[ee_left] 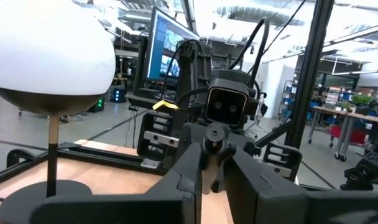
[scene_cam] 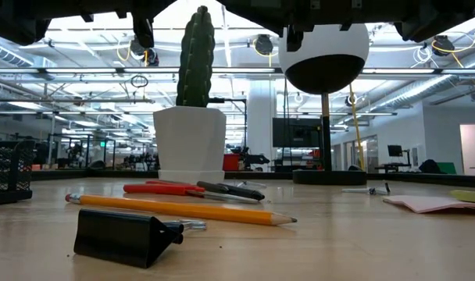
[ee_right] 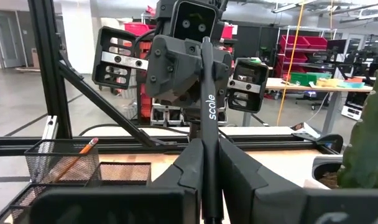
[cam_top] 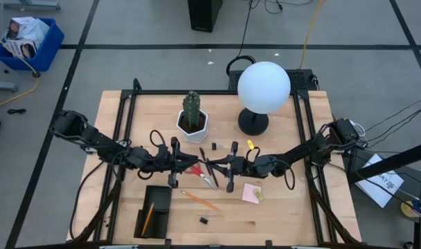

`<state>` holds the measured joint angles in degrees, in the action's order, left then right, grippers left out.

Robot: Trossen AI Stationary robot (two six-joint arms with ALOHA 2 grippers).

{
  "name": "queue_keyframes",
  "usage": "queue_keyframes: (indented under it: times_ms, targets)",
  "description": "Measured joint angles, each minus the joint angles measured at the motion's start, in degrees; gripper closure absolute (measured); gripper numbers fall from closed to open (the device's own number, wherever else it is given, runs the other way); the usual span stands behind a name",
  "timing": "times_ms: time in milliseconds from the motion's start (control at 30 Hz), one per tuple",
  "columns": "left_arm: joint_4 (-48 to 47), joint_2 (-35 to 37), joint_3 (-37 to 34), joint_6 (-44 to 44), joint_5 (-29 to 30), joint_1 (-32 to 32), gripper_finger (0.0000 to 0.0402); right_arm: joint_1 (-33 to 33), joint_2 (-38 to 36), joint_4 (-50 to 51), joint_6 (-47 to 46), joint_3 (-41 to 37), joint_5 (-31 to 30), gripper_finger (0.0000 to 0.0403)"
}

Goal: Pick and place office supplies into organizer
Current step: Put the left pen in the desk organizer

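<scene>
1 organizer [cam_top: 154, 211]; 2 pencils [cam_top: 201, 201]; 1 scissors [cam_top: 199, 173]; 1 sticky-note pad [cam_top: 251, 193]; 1 cactus [cam_top: 191, 111]; 1 lamp [cam_top: 263, 88].

High view: straight down, far off, covers the whole table [cam_top: 280, 207] and both arms. Low view: at tabletop level, close behind a black clip [scene_cam: 124, 238] and orange pencil [scene_cam: 179, 210], facing the cactus [scene_cam: 194, 58] and globe lamp [scene_cam: 323, 55]. Left wrist view faces the right arm, lamp alongside. Right wrist view faces the left arm, organizer [ee_right: 71, 165] near. High and low share cactus, lamp, pencil.
</scene>
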<state>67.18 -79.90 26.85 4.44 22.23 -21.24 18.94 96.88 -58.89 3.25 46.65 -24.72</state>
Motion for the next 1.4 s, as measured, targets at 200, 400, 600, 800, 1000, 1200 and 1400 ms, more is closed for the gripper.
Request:
queue_keyframes:
  times_ms: [200,400,600,800,1000,1200,1400]
  targets:
    - [-0.11,0.02,0.00,0.76,-4.10,-1.51,0.0353,1.33,0.00,-2.39,0.57,0.00,1.19,0.0280]
    - [-0.83,0.09,0.00,0.83,-4.23,-4.91,0.0355,2.92,-0.02,-5.04,2.49,0.00,0.98,0.0229]
    - [-5.56,2.09,-0.02,3.92,-4.21,-9.45,0.0354,5.26,-0.04,-4.98,3.60,0.00,0.78,0.0217]
    - [-13.36,7.03,-0.02,7.88,-2.83,-14.08,0.0353,7.70,-0.04,-4.63,5.19,0.00,0.81,0.0229]
    - [-27.08,16.14,-0.02,12.23,2.16,-19.87,0.0352,9.01,-0.04,-4.33,6.44,-0.02,0.71,0.0234]
    - [-39.51,25.71,-0.02,15.33,8.73,-27.98,0.0352,8.78,-0.04,-2.96,6.47,-0.02,0.47,0.0236]
    - [-48.31,33.26,-0.02,15.63,8.59,-36.82,0.0351,8.43,-0.04,-1.63,6.45,-0.04,-3.45,0.0237]
